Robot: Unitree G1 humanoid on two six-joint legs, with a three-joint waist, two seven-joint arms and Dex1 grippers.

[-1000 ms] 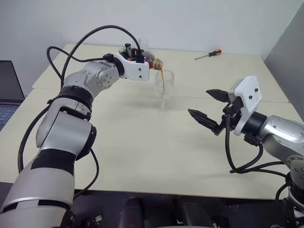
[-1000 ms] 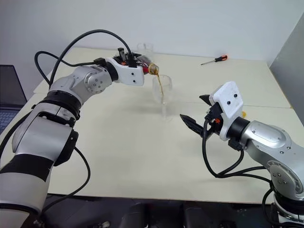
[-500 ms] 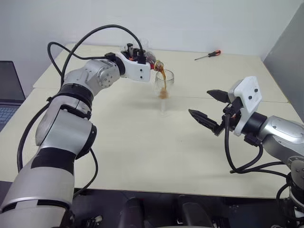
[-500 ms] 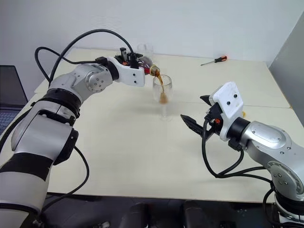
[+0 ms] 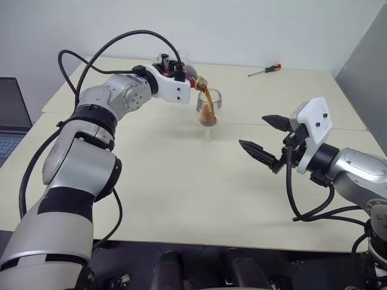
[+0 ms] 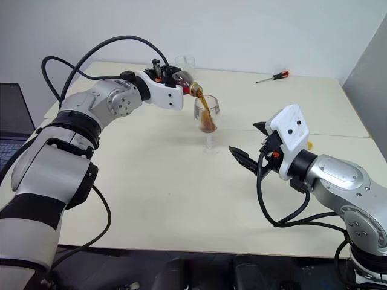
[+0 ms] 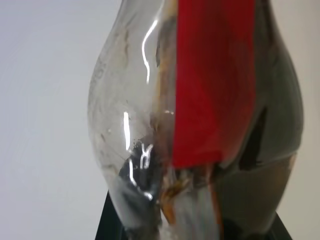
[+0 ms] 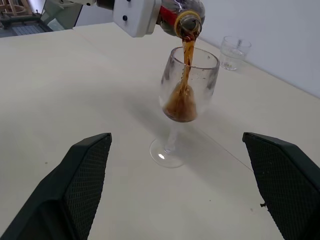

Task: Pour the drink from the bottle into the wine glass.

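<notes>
Brown drink [image 8: 182, 102] streams from the tipped bottle [image 8: 181, 17] into the wine glass [image 8: 187, 85], pooling in the lower part of the bowl. Glass stands upright on the beige table [image 5: 181, 199], centre of the head view, a little above mid-frame. Left gripper [image 5: 186, 77] is clamped on the bottle, holding it roughly level with the mouth just over the glass rim, upper centre of the frame. Left wrist view is pressed against the bottle body: clear plastic, red label strip, dark liquid at one side; finger contact itself is hard to make out there, but the bottle is plainly carried. Right gripper [image 5: 265, 138] sits at centre right of the frame, fingers spread wide, holding nothing, aimed toward the glass but well apart from it. A short clear tumbler [image 8: 235, 51] stands behind the bottle near the table's far edge. Screwdriver [image 5: 265, 69] with red and black handle lies upper right of centre. Laptop [image 5: 11, 115] edge shows at the left border.
</notes>
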